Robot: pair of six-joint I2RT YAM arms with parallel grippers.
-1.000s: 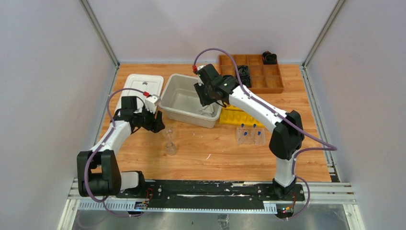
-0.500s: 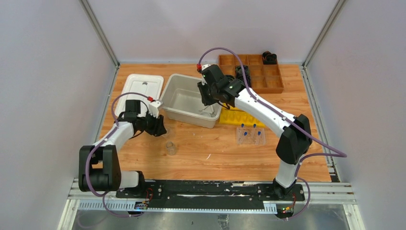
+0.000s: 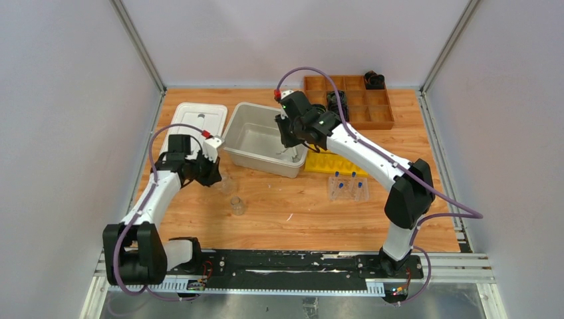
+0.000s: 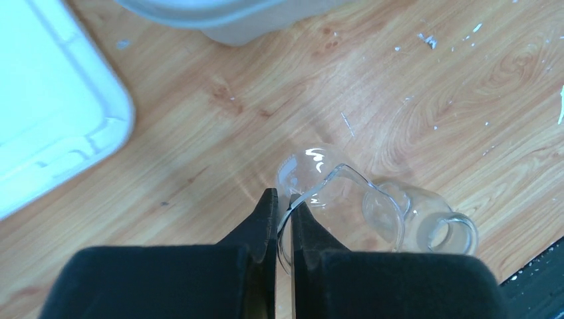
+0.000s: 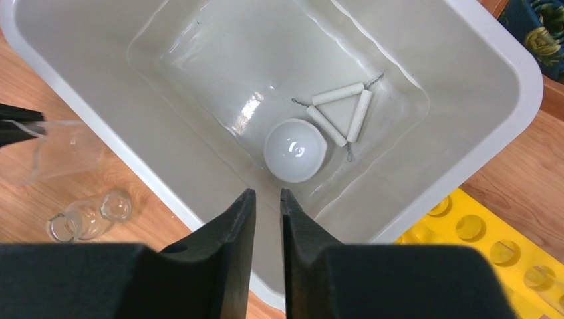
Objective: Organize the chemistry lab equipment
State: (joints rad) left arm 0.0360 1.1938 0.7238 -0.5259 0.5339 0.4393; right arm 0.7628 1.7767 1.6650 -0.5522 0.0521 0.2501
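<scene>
My left gripper (image 4: 282, 199) is shut on the rim of a clear glass beaker (image 4: 339, 193), which leans over close to the wooden table. In the top view this gripper (image 3: 214, 177) is left of the grey tub (image 3: 234, 126). A second small beaker (image 4: 432, 222) stands just in front of the held one, seen from above as a beaker (image 3: 237, 205). My right gripper (image 5: 267, 194) hangs over the tub, its jaws a narrow gap apart with nothing between them. Below it lie a white round dish (image 5: 294, 150) and a white triangle frame (image 5: 342, 113). Blue-capped tubes (image 3: 348, 187) stand at the right.
A white lid (image 3: 193, 123) lies left of the tub, close behind my left arm. A yellow rack (image 3: 326, 161) sits against the tub's right side. A wooden compartment box (image 3: 349, 101) stands at the back right. A thin pale sliver (image 3: 288, 217) lies on the table.
My left gripper has closed on the beaker's rim and drawn it slightly left. My right gripper narrowed a little and shifted slightly right over the tub, then held still.
</scene>
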